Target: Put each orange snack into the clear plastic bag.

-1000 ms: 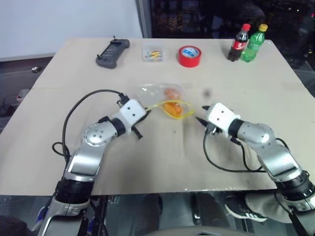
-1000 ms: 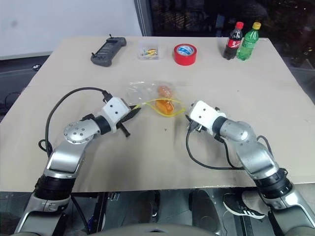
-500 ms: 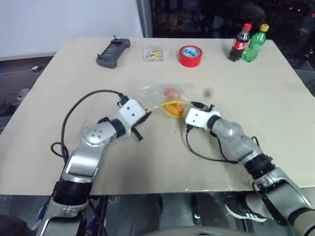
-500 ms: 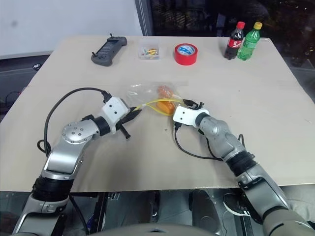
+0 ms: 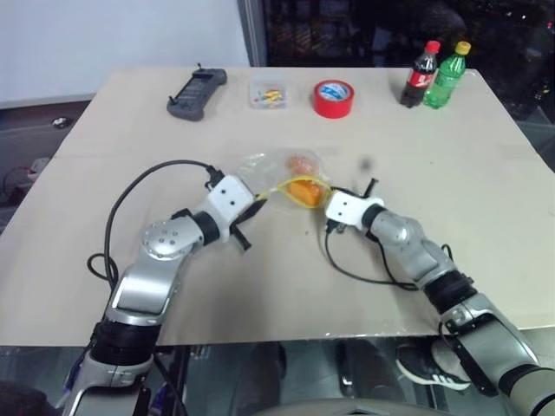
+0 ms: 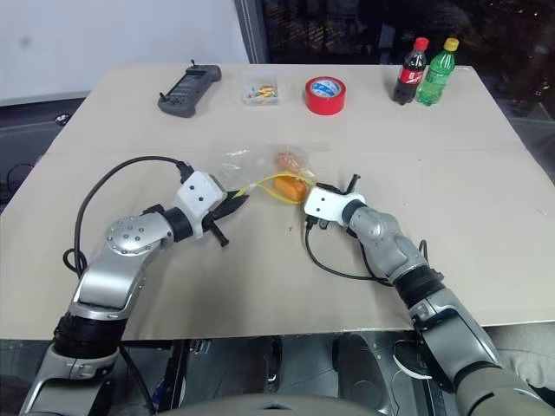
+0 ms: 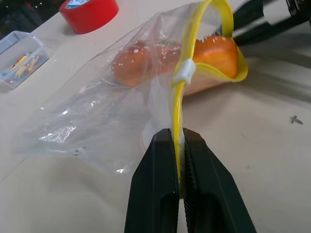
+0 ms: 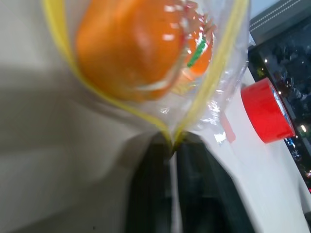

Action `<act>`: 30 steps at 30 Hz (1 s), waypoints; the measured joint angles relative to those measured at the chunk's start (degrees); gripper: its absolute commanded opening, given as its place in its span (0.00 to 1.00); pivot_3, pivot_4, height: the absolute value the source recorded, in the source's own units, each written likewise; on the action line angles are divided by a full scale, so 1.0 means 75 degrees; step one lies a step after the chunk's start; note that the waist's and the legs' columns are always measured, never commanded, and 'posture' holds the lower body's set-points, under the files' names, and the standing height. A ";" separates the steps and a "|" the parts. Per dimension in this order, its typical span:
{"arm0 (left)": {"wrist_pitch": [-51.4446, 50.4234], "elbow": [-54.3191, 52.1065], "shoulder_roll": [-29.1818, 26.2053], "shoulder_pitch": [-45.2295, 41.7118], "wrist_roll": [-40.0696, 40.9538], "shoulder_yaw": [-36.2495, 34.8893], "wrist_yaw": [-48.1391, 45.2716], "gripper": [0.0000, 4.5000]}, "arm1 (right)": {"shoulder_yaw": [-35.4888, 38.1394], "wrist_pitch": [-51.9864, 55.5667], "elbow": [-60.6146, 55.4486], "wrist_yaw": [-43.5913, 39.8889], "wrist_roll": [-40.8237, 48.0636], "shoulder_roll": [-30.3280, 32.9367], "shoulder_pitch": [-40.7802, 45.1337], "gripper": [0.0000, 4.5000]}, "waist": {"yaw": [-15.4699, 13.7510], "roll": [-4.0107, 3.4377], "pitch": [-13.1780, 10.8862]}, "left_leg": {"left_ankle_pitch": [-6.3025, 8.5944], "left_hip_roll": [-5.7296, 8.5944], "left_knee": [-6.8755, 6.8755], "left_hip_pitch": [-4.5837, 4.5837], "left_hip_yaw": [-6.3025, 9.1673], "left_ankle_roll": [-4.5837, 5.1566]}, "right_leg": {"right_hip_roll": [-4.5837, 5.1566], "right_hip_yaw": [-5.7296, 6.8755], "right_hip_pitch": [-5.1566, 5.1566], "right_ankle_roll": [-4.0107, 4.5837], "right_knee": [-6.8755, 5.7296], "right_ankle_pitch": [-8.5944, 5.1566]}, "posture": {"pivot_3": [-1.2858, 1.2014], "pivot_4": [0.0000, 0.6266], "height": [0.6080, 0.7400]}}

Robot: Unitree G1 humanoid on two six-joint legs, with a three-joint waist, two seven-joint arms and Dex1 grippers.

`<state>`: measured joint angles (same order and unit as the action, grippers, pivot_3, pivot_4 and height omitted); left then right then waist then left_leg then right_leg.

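Our right end effector [image 6: 305,192] has just clenched the clear plastic bag [image 7: 121,102] seal opposite our gripping left end effector [image 7: 178,160], both orange snacks [image 8: 129,46] between them, ready for sealing.

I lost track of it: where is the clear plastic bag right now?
The clear plastic bag lies mid-table, between the left pincer and right pincer, each shut on its yellow strip.

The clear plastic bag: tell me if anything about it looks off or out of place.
Nothing spilled or torn. The clear plastic bag lies crumpled on the table, both orange snacks inside, its yellow seal strip gaping in a loop. The left gripper and right gripper each pinch that strip.
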<state>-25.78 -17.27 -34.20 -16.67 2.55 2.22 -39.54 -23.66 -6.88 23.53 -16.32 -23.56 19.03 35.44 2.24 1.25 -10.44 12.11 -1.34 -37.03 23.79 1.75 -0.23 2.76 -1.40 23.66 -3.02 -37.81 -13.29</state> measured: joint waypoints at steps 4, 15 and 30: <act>-0.0023 0.0003 0.0013 -0.0030 0.0138 -0.0019 0.0048 0.00 | 0.0292 -0.0023 -0.0347 -0.0180 0.0024 0.0402 0.0000 0.01 | -0.0031 -0.0003 -0.0002 | 0.0000 0.0001 0.0000 0.0003 0.0002 0.0000 | 0.0001 0.0002 0.0000 0.0000 0.0001 0.0000 | 0.52 0.24 1.00; 0.1015 0.2285 0.0756 -0.3009 -0.0127 0.0678 0.0490 0.00 | 0.1137 -0.0009 -0.1456 -0.1754 0.0234 0.3079 0.1185 0.01 | -0.0164 -0.0003 -0.0005 | 0.0001 0.0006 0.0011 0.0007 -0.0003 0.0002 | 0.0002 0.0000 -0.0001 -0.0001 0.0024 0.0000 | 0.52 0.24 1.00; 0.3265 0.0577 0.0228 -0.0002 -0.1563 0.1403 0.0592 0.00 | 0.2486 0.2619 -0.6254 -0.2968 0.1214 0.3510 -0.4707 0.41 | -0.0240 -0.0010 -0.0001 | 0.0009 0.0004 -0.0017 -0.0011 -0.0019 0.0015 | 0.0014 -0.0008 -0.0019 0.0000 0.0014 -0.0035 | 0.52 0.24 1.00</act>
<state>-1.29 -12.94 -32.49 -16.69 -9.17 12.74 -35.10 -5.01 12.76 -23.38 -38.58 -14.46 45.35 0.14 0.44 1.18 -10.45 12.18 -1.31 -37.16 23.71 1.61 -0.12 2.86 -1.46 23.52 -3.02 -37.70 -13.55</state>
